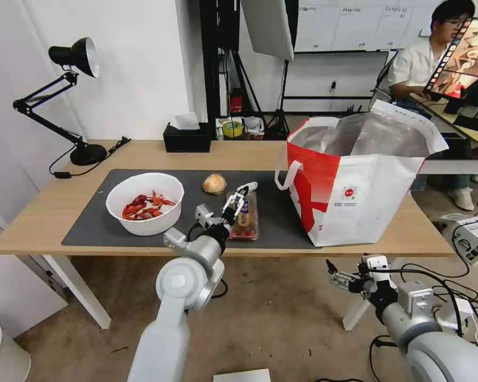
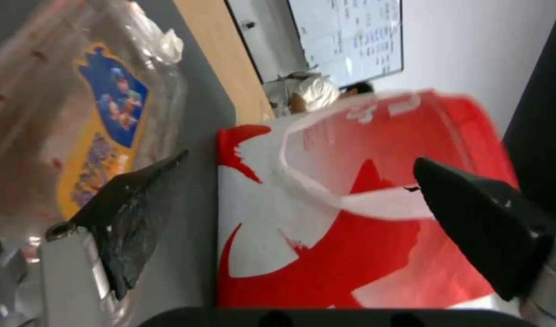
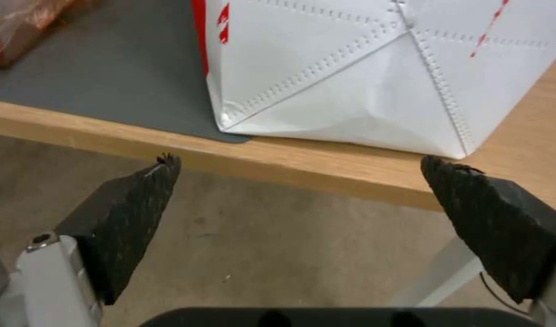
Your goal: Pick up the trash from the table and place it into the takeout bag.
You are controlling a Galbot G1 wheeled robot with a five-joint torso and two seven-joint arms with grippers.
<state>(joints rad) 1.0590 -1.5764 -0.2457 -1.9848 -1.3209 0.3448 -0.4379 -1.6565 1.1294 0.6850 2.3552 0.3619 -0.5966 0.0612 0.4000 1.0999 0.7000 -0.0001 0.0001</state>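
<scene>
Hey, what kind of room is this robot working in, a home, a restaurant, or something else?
Probably an office or lab staged as a meal table. A studio light panel on a stand and a whiteboard stand behind the table, and loose cables trail over the floor.

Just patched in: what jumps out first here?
The large boxy white-and-red takeout bag stands open on the light-wood table's right end. The left gripper, jaws open, hovers over the clear plastic clamshell tray, beside the white bowl of red crayfish shells.
</scene>
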